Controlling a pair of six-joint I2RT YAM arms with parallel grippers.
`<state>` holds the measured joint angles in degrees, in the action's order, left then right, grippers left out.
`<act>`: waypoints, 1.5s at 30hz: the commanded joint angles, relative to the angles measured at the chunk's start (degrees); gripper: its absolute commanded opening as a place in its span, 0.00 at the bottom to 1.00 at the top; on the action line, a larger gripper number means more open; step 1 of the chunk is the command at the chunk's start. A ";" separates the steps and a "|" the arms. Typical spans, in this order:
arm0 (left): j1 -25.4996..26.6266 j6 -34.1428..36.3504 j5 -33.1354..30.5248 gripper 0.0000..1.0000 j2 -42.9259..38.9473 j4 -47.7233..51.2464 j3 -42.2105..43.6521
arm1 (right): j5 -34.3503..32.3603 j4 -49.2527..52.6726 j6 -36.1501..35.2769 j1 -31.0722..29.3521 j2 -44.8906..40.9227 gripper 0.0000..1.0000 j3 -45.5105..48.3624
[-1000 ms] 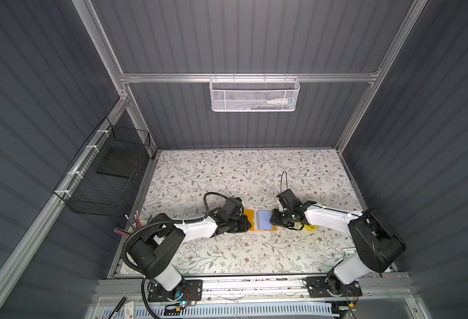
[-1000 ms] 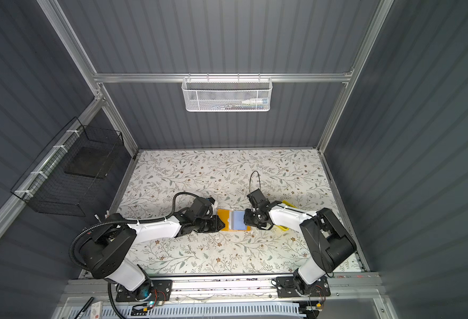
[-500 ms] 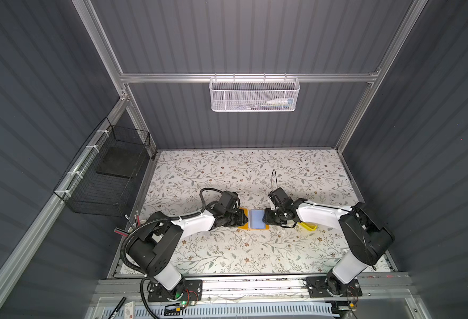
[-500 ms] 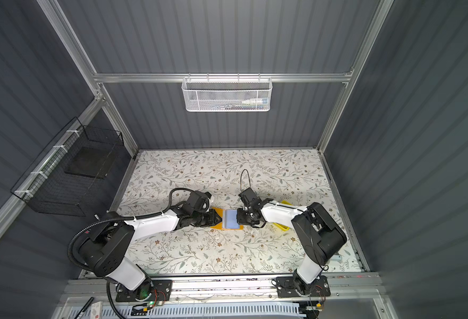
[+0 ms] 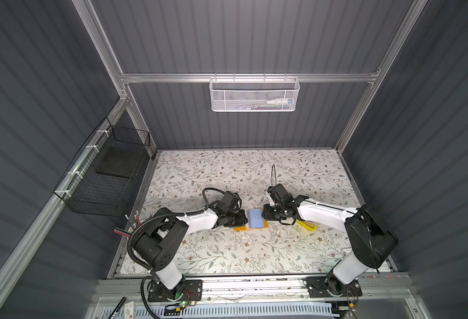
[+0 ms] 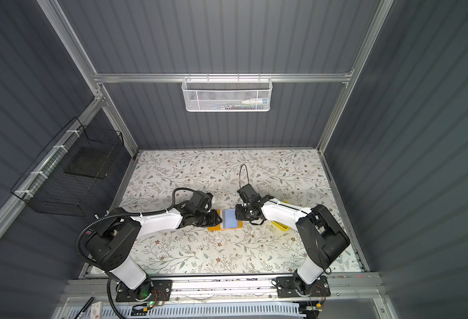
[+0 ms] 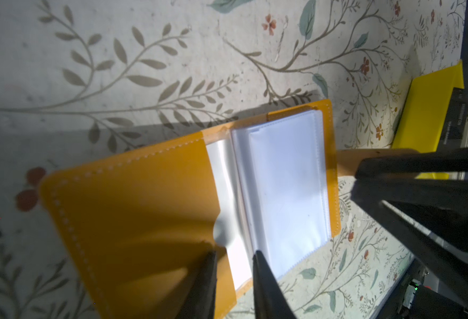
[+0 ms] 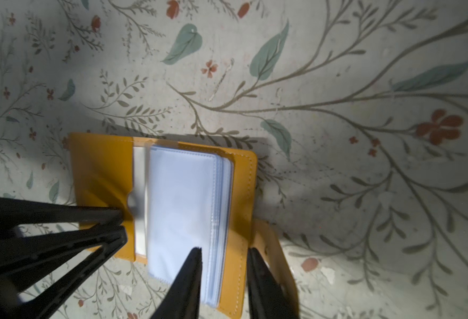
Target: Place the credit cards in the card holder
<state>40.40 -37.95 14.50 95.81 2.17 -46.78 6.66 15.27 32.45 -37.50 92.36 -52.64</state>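
card holder (image 5: 255, 221) lies open | left jaws at its 9 o'clock, slightly parted, empty, on cover (image 7: 133, 215) | right jaws at 3 o'clock, slightly parted, empty, astride sleeve pages (image 8: 180, 198)

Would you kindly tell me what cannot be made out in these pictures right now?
- Cards, left wrist view: partly hidden behind the right jaws; count unknown.
- Tray, both top views: mostly under the right arm.
- Sleeve pages, right wrist view: blurred; any card inside unclear.
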 commanded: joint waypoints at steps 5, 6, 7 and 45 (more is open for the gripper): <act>-0.15 -0.45 -0.04 0.25 0.51 -1.09 1.78 | 3.02 0.12 0.59 -1.87 -0.83 0.30 -2.71; -0.15 -0.50 0.01 0.25 0.47 -1.08 1.93 | 3.51 0.02 0.82 -2.08 -0.01 0.30 -3.32; -0.15 -0.51 0.03 0.25 0.38 -1.20 2.10 | 3.87 0.03 1.00 -2.21 0.66 0.29 -3.85; -3.80 -6.14 13.27 0.25 -1.51 -20.89 12.70 | -3.68 1.59 1.57 -3.37 7.15 0.24 0.08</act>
<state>36.71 -43.31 25.76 94.83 -18.74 -34.83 4.89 14.09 33.61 -40.77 99.39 -54.98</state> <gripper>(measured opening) 0.249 0.243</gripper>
